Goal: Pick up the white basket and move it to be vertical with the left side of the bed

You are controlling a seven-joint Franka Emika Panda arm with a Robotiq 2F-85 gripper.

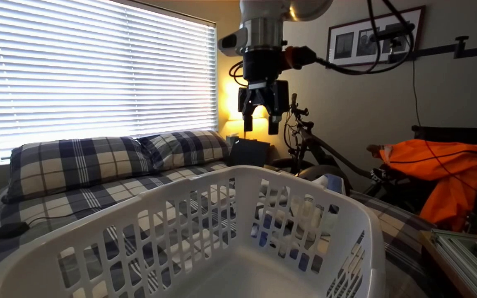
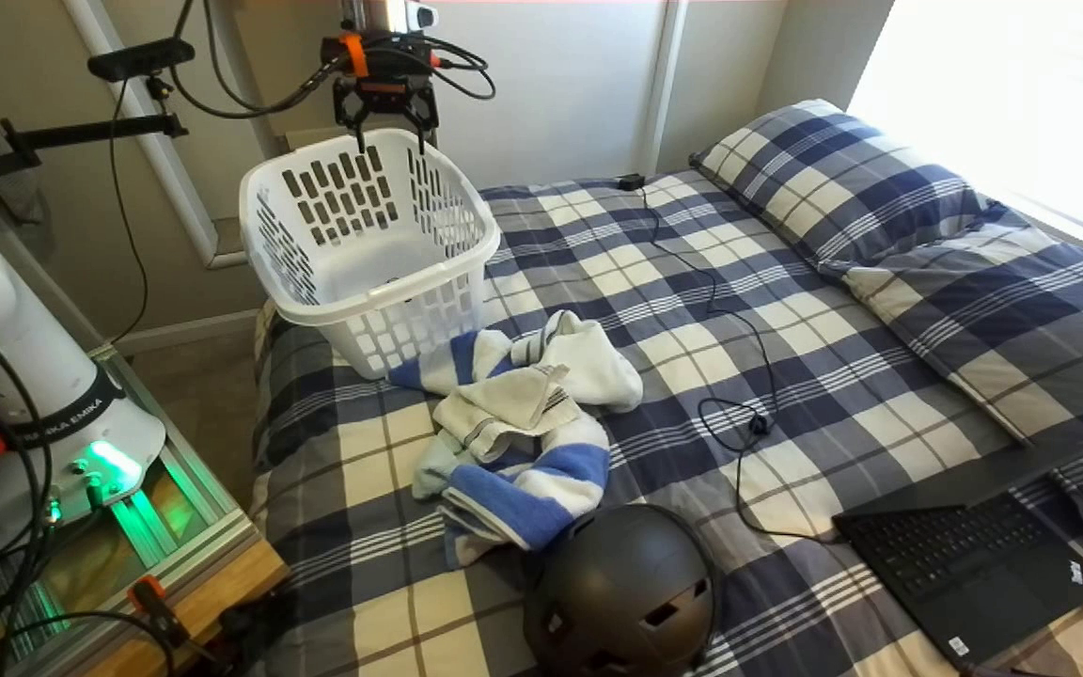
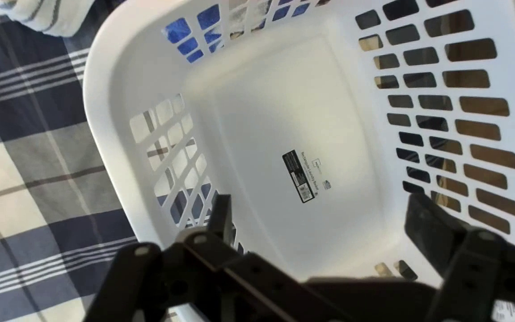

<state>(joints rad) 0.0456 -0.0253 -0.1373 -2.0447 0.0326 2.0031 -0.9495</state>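
The white basket [image 2: 382,303] stands upright and empty on the bed [image 2: 579,244], by the bed edge nearest the arm's base. It fills the front of an exterior view [image 1: 244,215], with the plaid bed [image 1: 97,196] behind it. My gripper [image 2: 391,149] is open, points down and holds nothing. It hangs above the basket, and its fingertips overlap the far rim in an exterior view. It also shows high over the basket in an exterior view [image 1: 261,125]. In the wrist view the open fingers [image 3: 320,210] frame the basket's floor, with its black label and slotted walls [image 3: 123,85].
Crumpled blue and white towels [image 2: 523,423] lie against the basket's side. A black helmet [image 2: 626,592], an open laptop [image 2: 983,555] and a cable are on the bed. The arm's base [image 2: 62,442] stands beside the bed. A camera bar [image 2: 90,132] sticks out near the basket.
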